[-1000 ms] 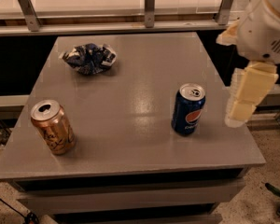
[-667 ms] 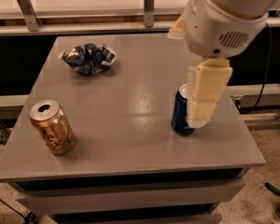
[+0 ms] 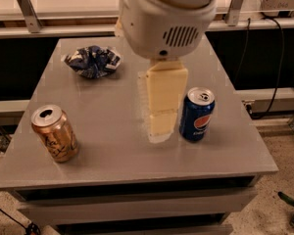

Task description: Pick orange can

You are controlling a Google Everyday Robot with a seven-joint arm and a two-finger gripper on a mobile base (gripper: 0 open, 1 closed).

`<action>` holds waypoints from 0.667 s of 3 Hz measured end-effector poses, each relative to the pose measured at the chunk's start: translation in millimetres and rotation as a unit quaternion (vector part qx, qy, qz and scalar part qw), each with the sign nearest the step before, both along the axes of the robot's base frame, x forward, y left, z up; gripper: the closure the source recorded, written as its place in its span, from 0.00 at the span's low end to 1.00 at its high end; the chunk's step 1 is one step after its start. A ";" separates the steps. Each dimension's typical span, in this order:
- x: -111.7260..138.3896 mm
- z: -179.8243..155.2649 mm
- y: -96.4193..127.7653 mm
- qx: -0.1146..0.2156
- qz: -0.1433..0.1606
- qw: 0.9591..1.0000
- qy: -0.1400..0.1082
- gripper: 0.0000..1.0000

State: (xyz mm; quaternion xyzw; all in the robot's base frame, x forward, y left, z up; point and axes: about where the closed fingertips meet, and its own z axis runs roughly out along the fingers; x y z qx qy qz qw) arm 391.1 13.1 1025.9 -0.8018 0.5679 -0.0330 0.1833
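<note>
The gripper (image 3: 161, 130) is seen hanging high over the middle of the grey table (image 3: 112, 180), and a blue Pepsi can (image 3: 197, 114) is found standing upright just beside it. A crumpled blue-and-white snack bag (image 3: 93, 60) is spotted well apart from it, towards the table's far edge.

You've got one readable mark: the Pepsi globe logo on the blue can (image 3: 197, 115). Dark script on the orange can (image 3: 55, 133) isn't legible. Gripper (image 3: 162, 129) hangs just left of the blue can.
</note>
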 end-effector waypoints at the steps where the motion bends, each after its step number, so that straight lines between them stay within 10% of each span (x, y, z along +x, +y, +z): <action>1: -0.7 1.1 -0.3 0.000 0.000 1.000 -0.002 0.00; 2: 0.6 9.0 8.7 0.037 0.010 0.999 -0.003 0.00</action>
